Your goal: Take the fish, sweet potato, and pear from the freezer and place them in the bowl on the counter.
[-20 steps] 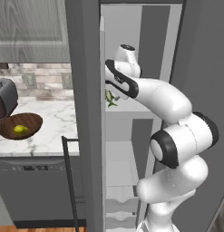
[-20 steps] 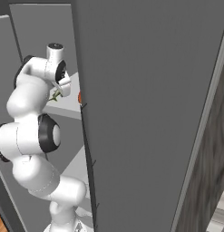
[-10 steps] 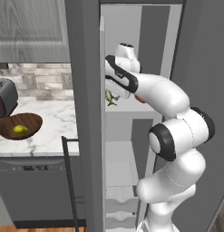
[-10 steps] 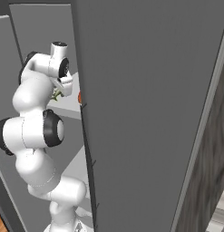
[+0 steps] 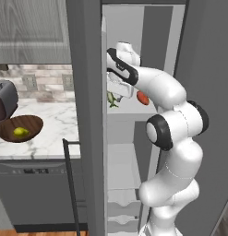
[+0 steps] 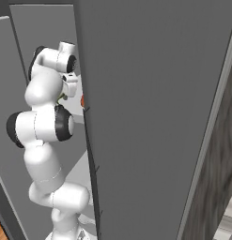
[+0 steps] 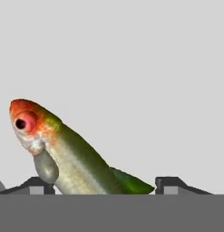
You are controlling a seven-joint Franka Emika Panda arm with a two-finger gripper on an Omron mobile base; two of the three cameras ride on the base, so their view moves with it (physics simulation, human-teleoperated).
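Note:
Inside the open freezer [image 5: 134,41] my gripper [image 5: 114,94] hangs over a white shelf. The fish [image 7: 72,154], grey-green with a reddish head and pale belly, lies between its jaws; the dark fingertips [image 7: 170,183] stand apart on either side, open. The same fish [image 5: 111,99] shows under the hand, with the orange-red sweet potato [image 5: 142,97] just to its right on the shelf. The yellow-green pear [image 5: 21,132] sits in the dark wooden bowl [image 5: 32,122] on the marble counter [image 5: 55,133]. From the right, the gripper [image 6: 65,93] is just left of the door's edge, beside a sliver of sweet potato [image 6: 82,100].
The freezer's dark door [image 6: 150,117] stands open close to the arm's right. A dark post [image 5: 87,115] separates freezer and counter. A toaster [image 5: 3,99] stands behind the bowl. White drawers [image 5: 122,203] sit low in the freezer.
The hand has moved further in around the fish, uncovering the sweet potato behind it. The jaws have narrowed a little. The fish has not moved.

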